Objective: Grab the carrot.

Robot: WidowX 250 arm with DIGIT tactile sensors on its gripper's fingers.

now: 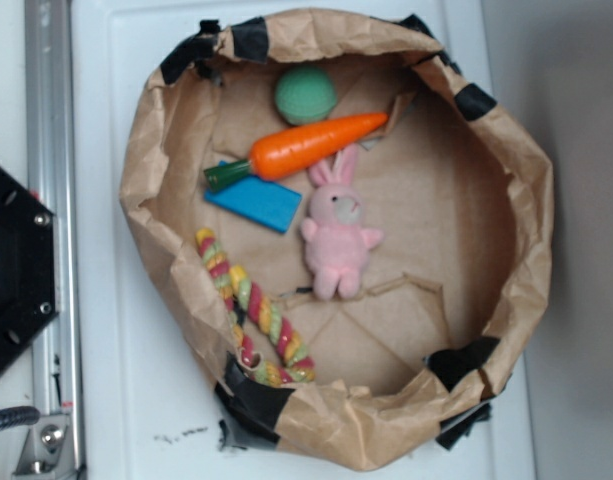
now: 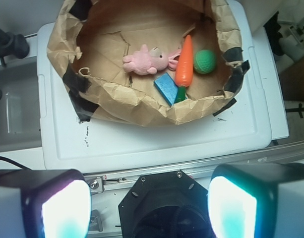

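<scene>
Parted jaws, seemingly far above carrot

We see the carrot in a paper bag bowl, stem over a blue block, between green ball and pink bunny; rope toy lower left.

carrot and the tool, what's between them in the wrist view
In the wrist view, the crumpled near wall of the paper bag and a stretch of white lid lie between the tool and the carrot. The tool is open.
</scene>
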